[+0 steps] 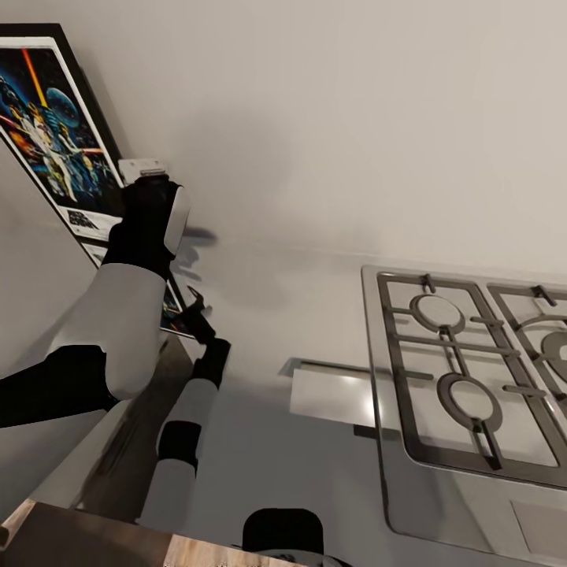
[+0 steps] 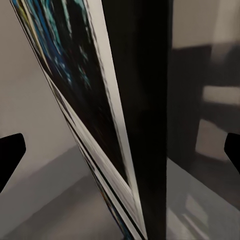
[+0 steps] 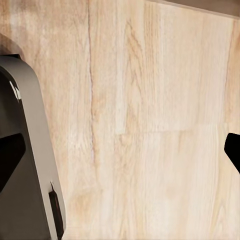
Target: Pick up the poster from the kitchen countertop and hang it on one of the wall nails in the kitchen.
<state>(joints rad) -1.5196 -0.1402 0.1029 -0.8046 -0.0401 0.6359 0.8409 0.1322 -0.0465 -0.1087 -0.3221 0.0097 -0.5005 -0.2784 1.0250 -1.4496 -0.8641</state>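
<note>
The poster (image 1: 55,134) stands upright at the far left of the light-grey kitchen countertop (image 1: 299,299) and leans against the white wall. My left arm (image 1: 146,228) reaches up to the poster's right edge. In the left wrist view the poster (image 2: 100,100) appears edge-on between the two dark fingertips (image 2: 10,155), which sit far apart; my left gripper (image 2: 120,150) is open around that edge. My right gripper (image 3: 120,150) is open and holds nothing, hanging over pale wood floor.
A steel gas hob (image 1: 472,370) with dark grates takes up the right of the counter. A flat pale panel (image 1: 331,394) lies beside it. The glossy counter mirrors the poster's foot and what looks like my arm (image 1: 189,409). My grey base (image 3: 30,165) is beside the right gripper.
</note>
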